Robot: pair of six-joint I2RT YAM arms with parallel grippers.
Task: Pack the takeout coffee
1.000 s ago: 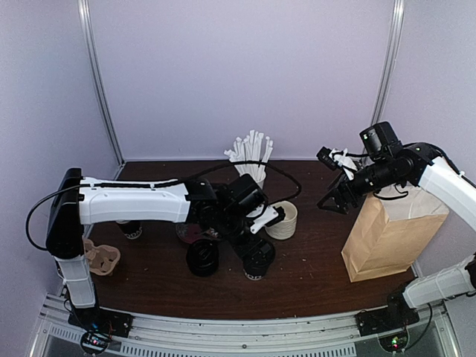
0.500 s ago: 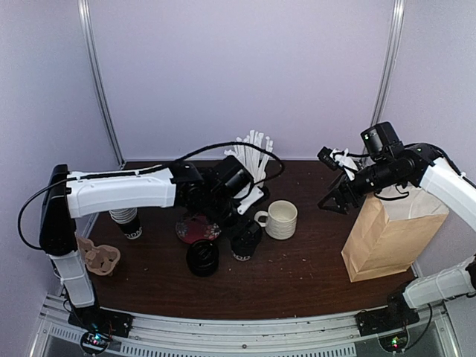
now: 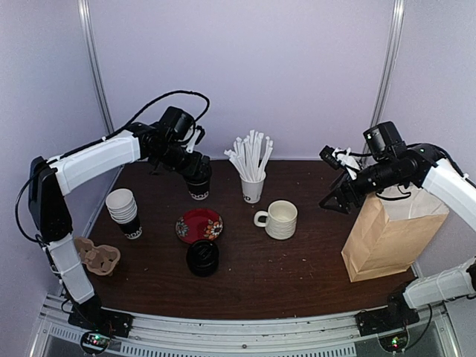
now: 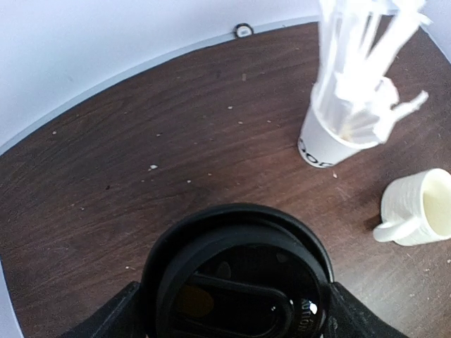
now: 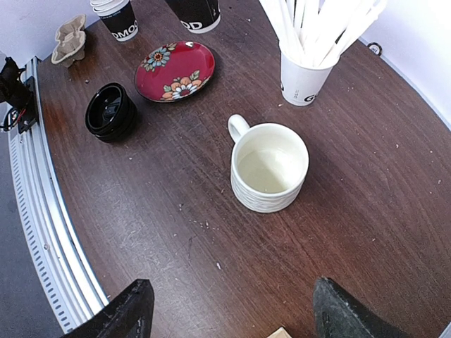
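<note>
At the back left of the tabletop, the left end effector is clenched on a takeout coffee cup, one finger on each side of its black lid, as the left wrist view shows. The cup already wears its lid. It hangs or stands just beside the cup of straws, and I cannot tell whether its base touches the wood. The right end effector hovers released, its fingers spread wide with nothing between them, above the bare wood near the ribbed mug and next to the brown paper bag. The bag stands upright at the right side with its mouth open. Its inside is hidden, so whether anything is packed cannot be told. A cardboard carrier lies at the near left edge with no cup in it. A stack of unlidded cups, a stack of black lids and a red flowered plate sit between. By my reading the packing is at an early stage: one coffee is lidded and in hand, well apart from the bag, and it has yet to be carried across and lowered in.
</note>
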